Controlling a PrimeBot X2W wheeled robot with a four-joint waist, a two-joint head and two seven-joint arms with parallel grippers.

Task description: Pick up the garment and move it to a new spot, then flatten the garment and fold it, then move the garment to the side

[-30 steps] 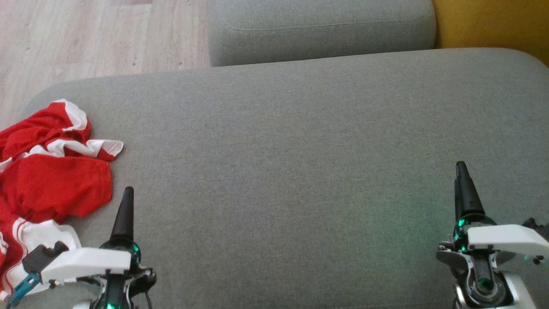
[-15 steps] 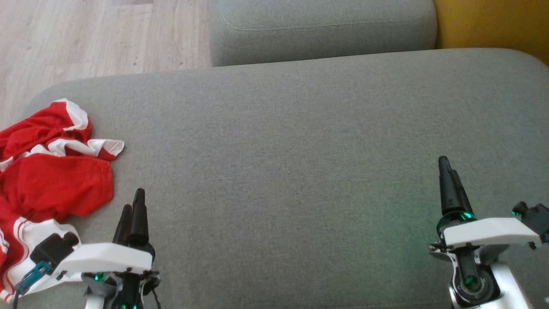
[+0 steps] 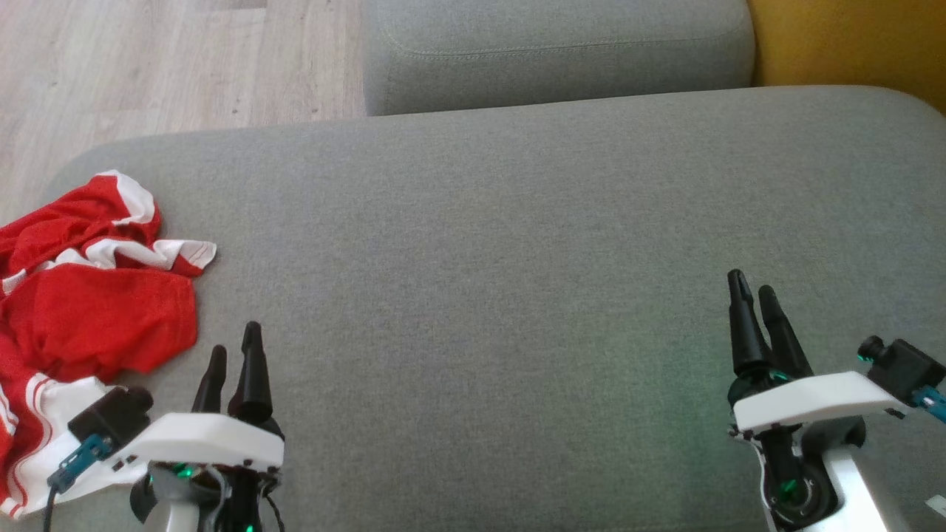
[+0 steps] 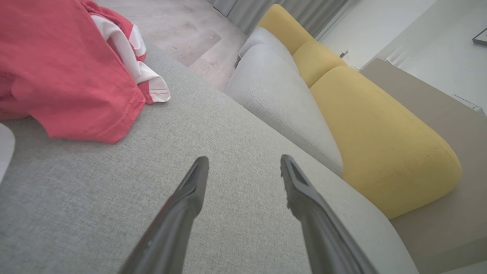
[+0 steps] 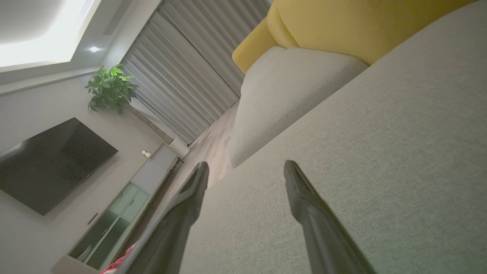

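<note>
Grey sofa cushion (image 3: 473,244): broad, flat seat. Red-and-white garment (image 3: 96,318): crumpled at the cushion's left edge, untouched. Left gripper (image 3: 235,337): fingers spread, empty, just beside the garment. Right gripper (image 3: 751,282): fingers spread, empty, well apart from the garment, over bare cushion.

The garment (image 3: 96,318) lies at the left end of the seat cushion (image 3: 473,244), just beside my left fingers (image 3: 253,369). My right fingers (image 3: 743,325) are far right, with a second cushion (image 3: 554,52) behind.
</note>
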